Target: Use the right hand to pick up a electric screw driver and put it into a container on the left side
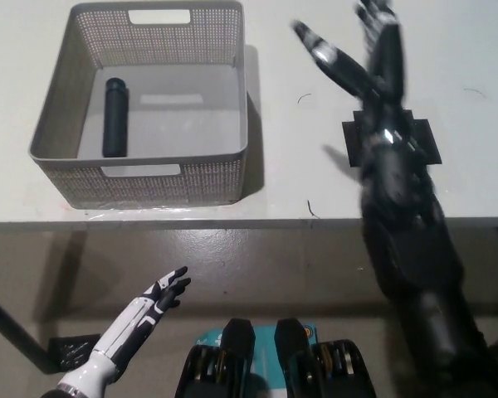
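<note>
Black cylindrical electric screwdriver (114, 117) lies inside the grey perforated plastic basket (145, 180), along its left wall, at the white counter's (473, 50) left front. Right robot hand (361, 54) spread open, empty, above the black square mat (390, 142). Left robot hand (159, 295) open below the counter edge. Risk: the arm clipping the basket in any sweep leftward.

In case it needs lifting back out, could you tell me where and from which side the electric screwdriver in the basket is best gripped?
Probably around its middle, coming straight down from above. The electric screwdriver is a plain dark cylinder lying flat on the floor of the grey basket, near its left wall, so the walls block any sideways approach. Fingers should close across its width. The right robot hand is open over the table; the left robot hand rests low.
</note>
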Controlling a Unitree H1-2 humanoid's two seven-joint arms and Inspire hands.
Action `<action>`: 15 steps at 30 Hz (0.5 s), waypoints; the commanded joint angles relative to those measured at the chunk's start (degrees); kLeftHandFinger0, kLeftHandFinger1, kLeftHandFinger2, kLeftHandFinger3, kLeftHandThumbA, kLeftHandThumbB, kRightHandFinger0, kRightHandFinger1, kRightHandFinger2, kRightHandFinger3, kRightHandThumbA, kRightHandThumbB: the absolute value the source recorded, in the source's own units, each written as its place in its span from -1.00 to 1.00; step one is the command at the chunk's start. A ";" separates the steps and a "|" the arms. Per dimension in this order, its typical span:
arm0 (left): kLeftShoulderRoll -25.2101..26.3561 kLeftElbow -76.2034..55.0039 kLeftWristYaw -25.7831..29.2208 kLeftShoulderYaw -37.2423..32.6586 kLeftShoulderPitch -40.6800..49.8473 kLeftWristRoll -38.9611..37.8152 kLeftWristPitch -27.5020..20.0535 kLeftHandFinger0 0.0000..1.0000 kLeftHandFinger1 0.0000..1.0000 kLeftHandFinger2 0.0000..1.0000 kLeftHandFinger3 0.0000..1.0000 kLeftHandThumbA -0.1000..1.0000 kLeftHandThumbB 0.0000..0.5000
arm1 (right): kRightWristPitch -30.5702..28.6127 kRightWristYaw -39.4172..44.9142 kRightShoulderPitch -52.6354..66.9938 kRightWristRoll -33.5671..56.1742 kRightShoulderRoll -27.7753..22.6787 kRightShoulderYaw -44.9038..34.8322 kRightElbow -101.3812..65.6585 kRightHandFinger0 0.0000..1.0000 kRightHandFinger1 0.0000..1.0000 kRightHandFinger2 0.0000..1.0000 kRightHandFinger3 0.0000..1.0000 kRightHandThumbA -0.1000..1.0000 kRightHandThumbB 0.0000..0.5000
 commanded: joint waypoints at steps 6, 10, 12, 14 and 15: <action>0.17 -0.13 0.93 1.65 3.16 -1.51 -3.90 1.00 1.00 1.00 1.00 1.00 -0.77 | -3.43 7.29 32.98 6.29 -6.30 0.34 -40.66 1.00 1.00 1.00 1.00 0.91 0.04; -0.72 0.37 1.39 1.50 4.88 -1.35 -5.04 1.00 1.00 1.00 1.00 1.00 -0.86 | -6.39 7.77 40.31 5.65 -6.22 1.38 -35.86 1.00 1.00 1.00 1.00 0.95 -0.06; -1.28 0.64 1.57 1.64 5.71 -1.45 -5.81 1.00 1.00 1.00 1.00 1.00 -0.87 | -7.04 8.69 43.15 6.58 -6.52 1.70 -32.83 1.00 1.00 1.00 1.00 0.93 -0.10; -1.69 0.75 1.70 2.14 6.30 -1.73 -6.32 1.00 1.00 1.00 1.00 1.00 -0.92 | -8.52 9.63 44.97 7.26 -6.74 1.99 -29.43 1.00 1.00 1.00 1.00 0.90 -0.10; -1.84 0.79 1.78 2.41 6.46 -1.73 -6.39 1.00 1.00 1.00 1.00 1.00 -0.90 | -9.05 9.95 45.47 7.52 -6.77 2.00 -28.11 1.00 1.00 1.00 1.00 0.90 -0.08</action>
